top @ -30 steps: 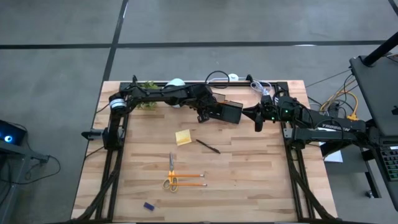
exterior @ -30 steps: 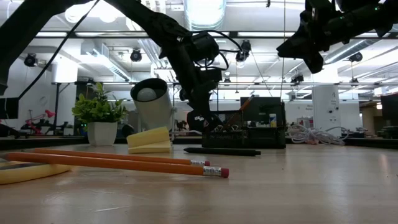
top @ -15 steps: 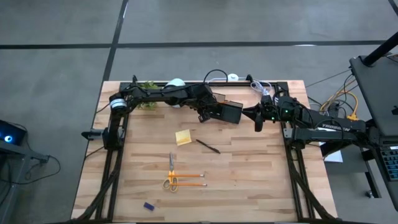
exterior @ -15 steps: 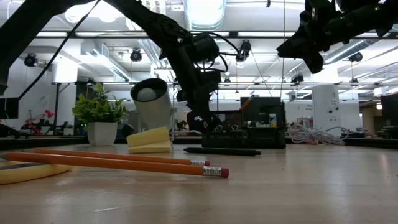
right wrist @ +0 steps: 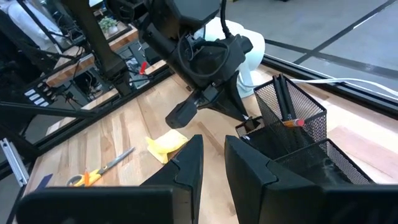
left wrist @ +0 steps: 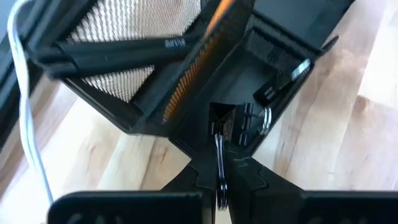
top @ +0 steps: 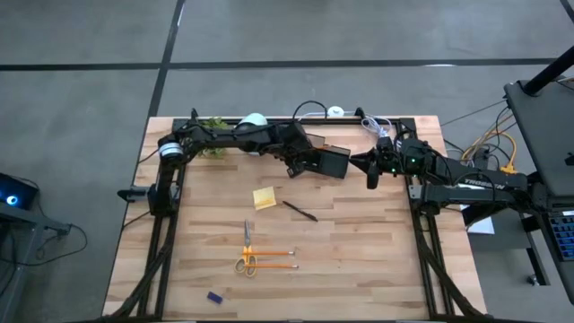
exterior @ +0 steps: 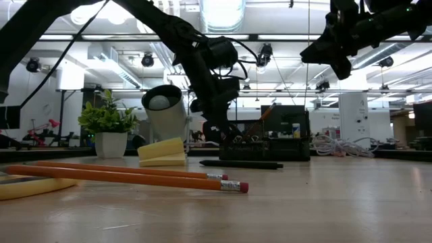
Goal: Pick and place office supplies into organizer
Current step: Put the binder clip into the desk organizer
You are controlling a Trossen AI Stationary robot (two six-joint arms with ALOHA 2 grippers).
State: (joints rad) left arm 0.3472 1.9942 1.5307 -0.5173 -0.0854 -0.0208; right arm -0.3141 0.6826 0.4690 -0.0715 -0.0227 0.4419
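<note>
Left wrist view: the left gripper (left wrist: 219,180), fingers clenched on 1 binder clip (left wrist: 219,134), hangs over the organizer (left wrist: 249,81) tray.

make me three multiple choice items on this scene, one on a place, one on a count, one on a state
1. Where is the blue piece?
A. inside the organizer
B. on the table's near left part
C. on the sticky-note pad

2. How many orange pencils lie beside the scissors?
A. two
B. four
C. none

3. The left gripper is
A. wide open over the plant
B. shut on a binder clip over the organizer
C. holding the scissors

1 B, high view shows it there.
2 A, two lie crossing the handles.
3 B, jaws pinch the clip's wire.
</note>
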